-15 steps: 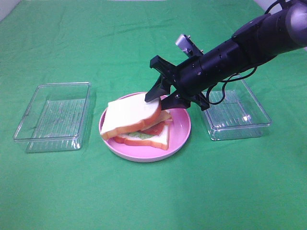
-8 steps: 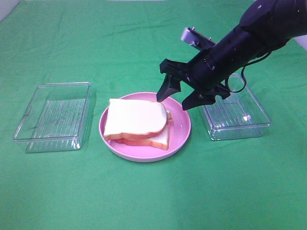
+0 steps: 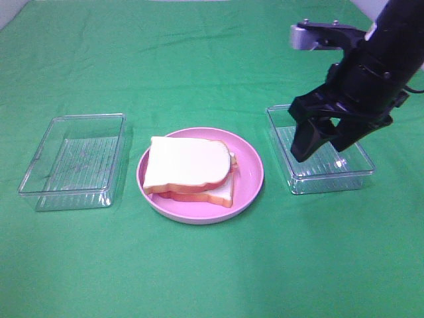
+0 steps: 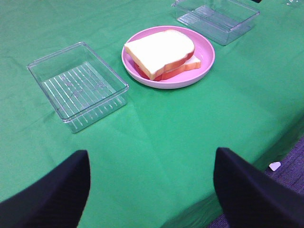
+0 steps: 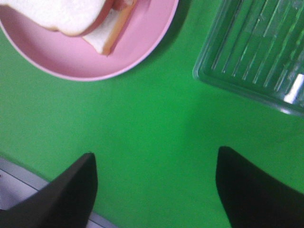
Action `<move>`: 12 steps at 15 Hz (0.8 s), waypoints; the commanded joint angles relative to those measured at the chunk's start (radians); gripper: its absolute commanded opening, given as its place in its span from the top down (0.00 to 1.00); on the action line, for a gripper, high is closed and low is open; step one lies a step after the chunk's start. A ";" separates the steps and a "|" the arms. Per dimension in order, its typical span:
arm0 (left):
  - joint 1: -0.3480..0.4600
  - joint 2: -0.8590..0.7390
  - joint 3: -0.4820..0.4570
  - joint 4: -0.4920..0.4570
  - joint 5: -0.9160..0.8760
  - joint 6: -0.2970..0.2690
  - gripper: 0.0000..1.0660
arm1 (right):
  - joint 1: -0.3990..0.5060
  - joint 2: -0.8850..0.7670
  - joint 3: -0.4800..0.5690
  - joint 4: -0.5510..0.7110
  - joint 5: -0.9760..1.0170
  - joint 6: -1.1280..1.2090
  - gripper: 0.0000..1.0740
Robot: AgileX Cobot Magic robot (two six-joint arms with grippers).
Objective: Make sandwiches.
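Note:
The sandwich point(image 3: 189, 169) lies on the round pink plate point(image 3: 255, 175) in the middle of the green cloth. Its top white slice lies flat on the lower slice, and only a thin reddish edge of filling shows between them. My right gripper point(image 3: 322, 147) hangs open and empty above the right clear tray point(image 3: 351, 169), apart from the sandwich. The right wrist view shows its open gripper point(image 5: 154, 190) over the cloth, with the sandwich point(image 5: 71, 14) and plate point(image 5: 142, 42) beyond. My left gripper point(image 4: 152, 190) is open and empty, well short of the sandwich point(image 4: 161, 50). It does not show in the exterior view.
An empty clear tray point(image 3: 76, 159) stands left of the plate and also shows in the left wrist view point(image 4: 78, 83). The right tray shows in the left wrist view point(image 4: 216, 14) and the right wrist view point(image 5: 261, 52). The cloth drops over the table edge point(image 4: 266, 147).
My right gripper let go of the top bread slice, which now lies flat on the stack. The right arm rose and swung right, from over the plate to above the right tray.

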 commanded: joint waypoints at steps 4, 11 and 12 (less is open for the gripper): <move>-0.004 -0.023 0.007 -0.004 -0.006 -0.001 0.35 | 0.000 -0.455 0.336 -0.030 0.044 -0.003 0.38; -0.004 -0.023 0.007 -0.005 -0.006 0.000 0.35 | 0.000 -1.088 0.611 -0.028 0.132 -0.003 0.38; -0.004 -0.023 0.007 -0.005 -0.006 0.000 0.35 | 0.000 -1.157 0.611 -0.025 0.122 -0.006 0.38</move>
